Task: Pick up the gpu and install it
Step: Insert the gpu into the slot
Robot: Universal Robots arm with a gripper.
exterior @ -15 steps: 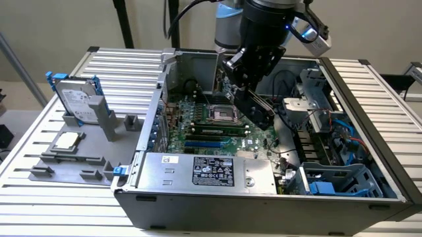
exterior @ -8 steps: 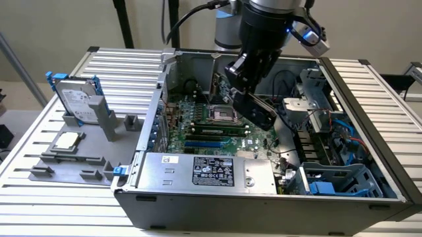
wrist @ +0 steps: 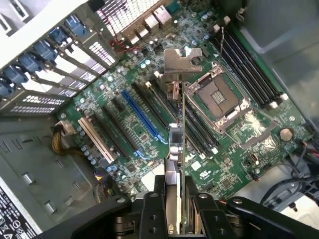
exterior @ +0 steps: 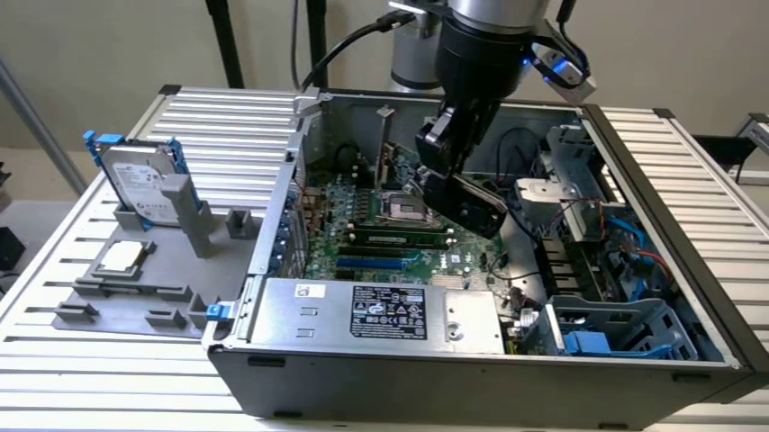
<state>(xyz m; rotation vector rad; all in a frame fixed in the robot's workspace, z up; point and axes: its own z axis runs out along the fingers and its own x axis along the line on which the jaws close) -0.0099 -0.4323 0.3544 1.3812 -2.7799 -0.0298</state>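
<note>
My gripper (exterior: 449,169) hangs inside the open computer case (exterior: 481,369), above the green motherboard (exterior: 360,211). It is shut on the gpu (exterior: 477,205), which shows here as a black flat card tilted over the board. In the wrist view the gpu (wrist: 176,144) appears edge-on between my fingers (wrist: 149,214), its silver end bracket (wrist: 182,60) pointing away from my gripper (wrist: 177,216). The card hovers above the expansion slots, beside the blue slot (wrist: 141,119) and the CPU socket (wrist: 219,97), apart from the board.
A grey holder (exterior: 132,301) on the exterior view's left carries a silver hard drive with blue rails (exterior: 139,180) and a small square CPU chip (exterior: 124,256). The power supply (exterior: 373,310), cables and a drive cage (exterior: 613,328) crowd the case's near side.
</note>
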